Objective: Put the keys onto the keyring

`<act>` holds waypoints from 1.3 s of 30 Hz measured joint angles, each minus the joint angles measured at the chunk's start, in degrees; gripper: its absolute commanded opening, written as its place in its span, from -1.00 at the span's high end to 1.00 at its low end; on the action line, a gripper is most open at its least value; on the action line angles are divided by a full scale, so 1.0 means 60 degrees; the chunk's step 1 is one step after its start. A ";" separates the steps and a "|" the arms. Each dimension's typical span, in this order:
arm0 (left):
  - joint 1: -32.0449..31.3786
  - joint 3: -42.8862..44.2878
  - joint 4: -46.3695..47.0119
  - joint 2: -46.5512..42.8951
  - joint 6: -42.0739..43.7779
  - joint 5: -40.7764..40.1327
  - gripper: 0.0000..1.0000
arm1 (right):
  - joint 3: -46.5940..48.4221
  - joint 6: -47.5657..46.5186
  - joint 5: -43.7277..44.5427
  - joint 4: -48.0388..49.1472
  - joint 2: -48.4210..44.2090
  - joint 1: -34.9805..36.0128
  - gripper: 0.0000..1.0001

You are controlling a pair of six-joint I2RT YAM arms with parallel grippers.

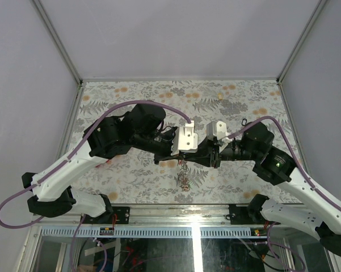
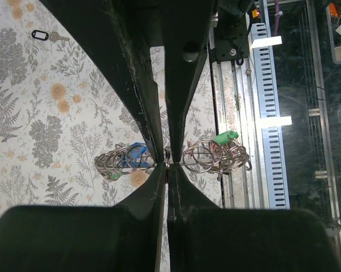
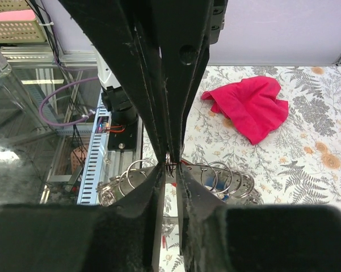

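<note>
Overhead view; two close wrist views

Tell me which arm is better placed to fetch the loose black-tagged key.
Right, likely. The black-tagged key lies beside the right arm, while the left gripper is shut on the keyring.

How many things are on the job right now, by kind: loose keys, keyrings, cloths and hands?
Loose key: 1 (black tag; any others are too small to tell)
Keyring: 1, carrying a bunch of keys
Cloth: 1
Hands: 2, left hand and right hand
Total: 5
</note>
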 measured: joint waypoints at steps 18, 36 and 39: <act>-0.0044 -0.0976 0.1384 -0.0860 -0.0284 0.0182 0.56 | -0.0375 0.0277 0.0211 0.0481 -0.0696 0.0000 1.00; -0.0040 -0.2524 0.4218 -0.2167 -0.1082 0.0667 0.60 | -0.0455 0.0973 -0.0025 0.1089 -0.1268 0.0000 1.00; -0.0040 -0.2528 0.4255 -0.2182 -0.1082 0.0790 0.59 | -0.0437 0.1016 -0.0073 0.1096 -0.1271 0.0000 1.00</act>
